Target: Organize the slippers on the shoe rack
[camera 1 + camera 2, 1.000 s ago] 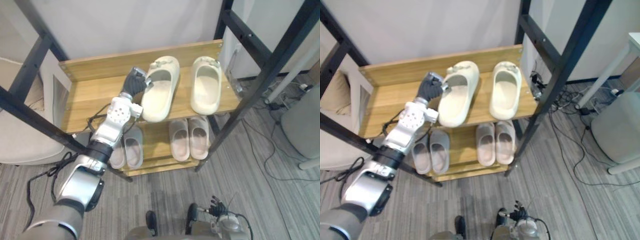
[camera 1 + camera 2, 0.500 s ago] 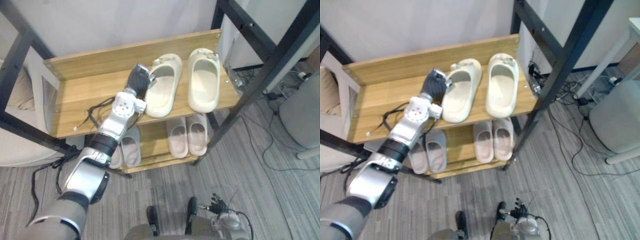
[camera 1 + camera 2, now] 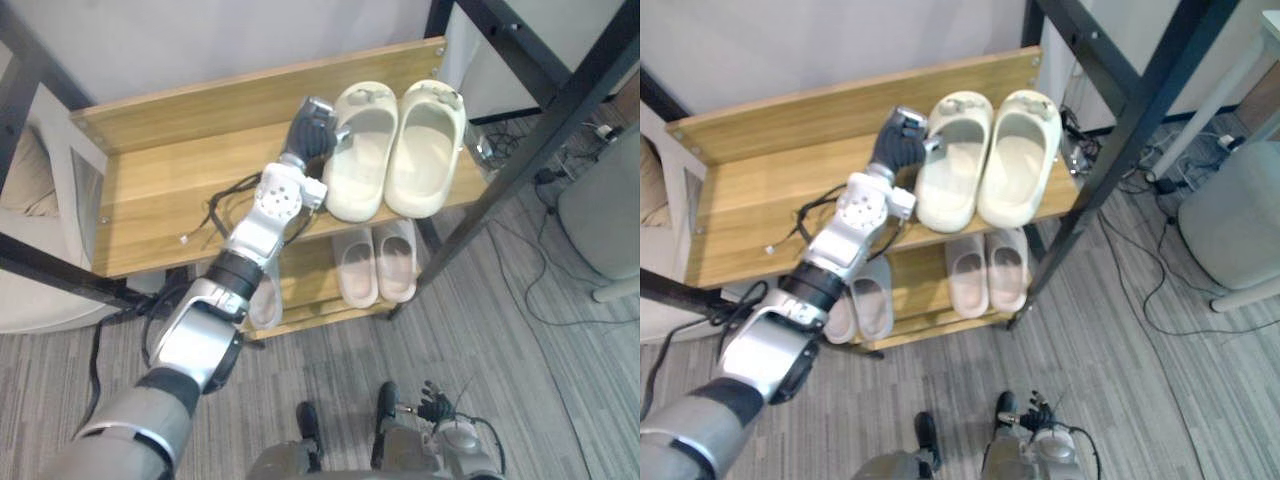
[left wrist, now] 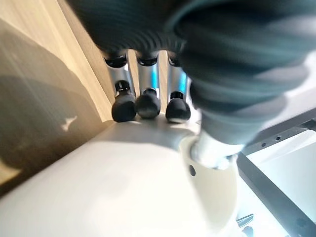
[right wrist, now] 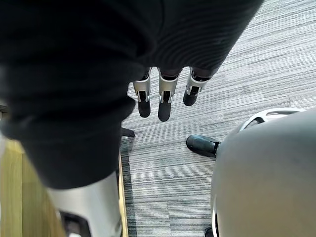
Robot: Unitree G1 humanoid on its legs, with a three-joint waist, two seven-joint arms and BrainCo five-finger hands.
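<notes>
On the light wooden top shelf of the black-framed shoe rack, a cream moulded foam slipper is set touching its cream twin slipper, toes towards the back board. The left hand is placed at the first slipper's outer side. In the wrist view its dark fingertips are pressed on the side wall and the thumb is set over the rim, so the wall appears pinched. The right hand is hung over the floor, fingers relaxed, empty. The slipper is judged light, springy and slightly slick. A hold on the thick side wall is preferred to the softer strap.
</notes>
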